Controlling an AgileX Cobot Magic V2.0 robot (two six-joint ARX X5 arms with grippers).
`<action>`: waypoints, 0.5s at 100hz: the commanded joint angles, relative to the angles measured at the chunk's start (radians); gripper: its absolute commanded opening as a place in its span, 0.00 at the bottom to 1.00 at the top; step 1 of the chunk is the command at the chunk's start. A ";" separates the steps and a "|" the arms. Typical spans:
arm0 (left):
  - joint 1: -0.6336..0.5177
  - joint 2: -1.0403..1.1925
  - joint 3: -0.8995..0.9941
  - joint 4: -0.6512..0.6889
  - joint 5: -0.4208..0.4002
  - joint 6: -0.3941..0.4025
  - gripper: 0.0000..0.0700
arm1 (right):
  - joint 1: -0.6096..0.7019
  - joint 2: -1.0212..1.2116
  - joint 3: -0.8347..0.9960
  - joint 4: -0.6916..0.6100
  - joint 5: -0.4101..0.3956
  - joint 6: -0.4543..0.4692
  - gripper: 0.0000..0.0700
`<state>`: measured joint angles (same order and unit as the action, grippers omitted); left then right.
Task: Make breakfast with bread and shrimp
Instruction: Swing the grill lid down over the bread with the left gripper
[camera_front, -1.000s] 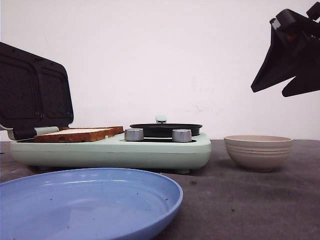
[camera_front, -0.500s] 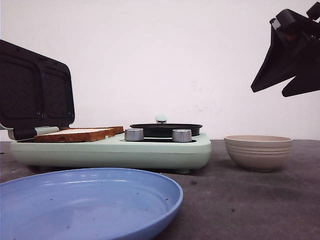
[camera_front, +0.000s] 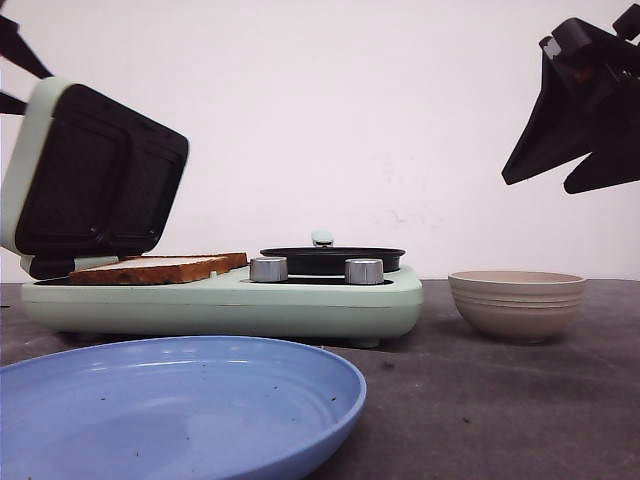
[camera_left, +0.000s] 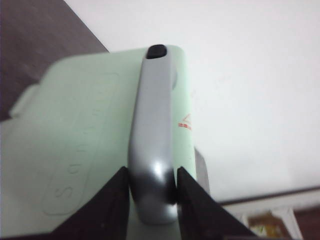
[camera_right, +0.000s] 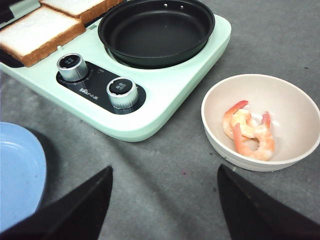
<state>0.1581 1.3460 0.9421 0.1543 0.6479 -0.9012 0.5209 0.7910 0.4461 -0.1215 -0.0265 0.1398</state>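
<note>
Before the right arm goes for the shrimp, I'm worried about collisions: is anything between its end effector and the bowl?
Nothing visible. The right end effector hangs open above bare table, and the shrimp lie uncovered in the bowl beside the breakfast maker.

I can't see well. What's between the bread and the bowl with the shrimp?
The black pan and two silver knobs, seen best in the right wrist view, sit between the bread and the bowl.

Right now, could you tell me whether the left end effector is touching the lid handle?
Touching. The left wrist view shows the left end effector with a finger pressed against each side of the grey lid handle, no gap visible.
</note>
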 joint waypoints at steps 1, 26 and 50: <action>-0.013 0.024 0.007 -0.013 -0.048 0.071 0.01 | 0.006 0.005 0.000 0.013 -0.001 0.015 0.58; -0.126 0.024 0.007 -0.116 -0.134 0.222 0.01 | 0.006 0.005 0.000 0.013 -0.001 0.015 0.58; -0.244 0.036 0.007 -0.204 -0.237 0.366 0.01 | 0.006 0.005 0.000 0.013 -0.001 0.018 0.58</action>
<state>-0.0792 1.3460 0.9462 -0.0032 0.4831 -0.6010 0.5205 0.7910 0.4461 -0.1215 -0.0265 0.1463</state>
